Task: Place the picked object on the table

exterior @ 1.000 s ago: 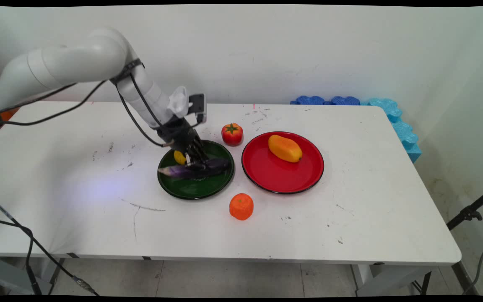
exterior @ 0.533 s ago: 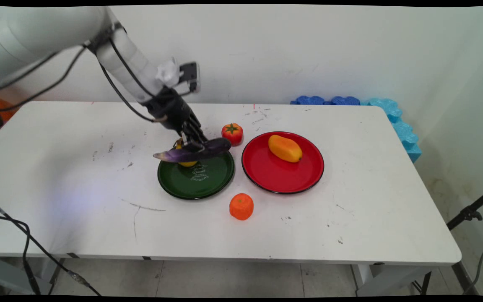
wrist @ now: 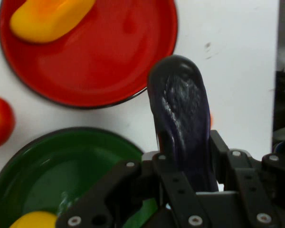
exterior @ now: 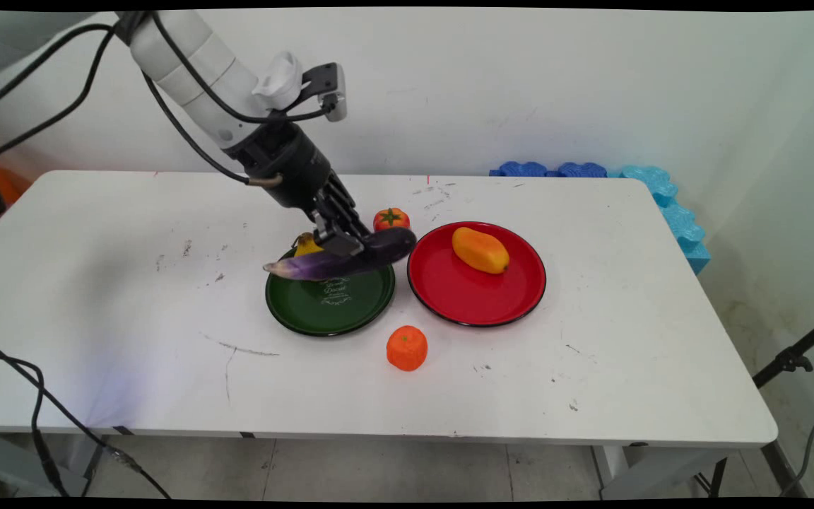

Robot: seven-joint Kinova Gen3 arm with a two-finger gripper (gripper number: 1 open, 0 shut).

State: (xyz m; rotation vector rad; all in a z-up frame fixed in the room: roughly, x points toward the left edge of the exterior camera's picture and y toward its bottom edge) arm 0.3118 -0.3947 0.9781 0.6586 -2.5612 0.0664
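Nearest, orange [exterior: 407,348] on table [exterior: 626,367], at 5 o'clock of green plate [exterior: 330,311]. Above plate, gripper [exterior: 342,242] pinches eggplant [exterior: 340,259] midway, held off the plate. Lemon [exterior: 306,244] at plate's 11 o'clock. Red plate [exterior: 476,300] w/ mango [exterior: 479,249] at 3; tomato [exterior: 389,217] farthest.

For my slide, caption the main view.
Hand lifts eggplant over green plate, beside red plate with mango.

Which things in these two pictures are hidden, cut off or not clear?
- Small yellow fruit on the dark green round plate: main view, mostly behind the long purple eggplant; hand view, cut off by the bottom edge.
- Red toy tomato: eggplant covers its lower part.
- Black two-finger gripper: fingers' contact hidden.
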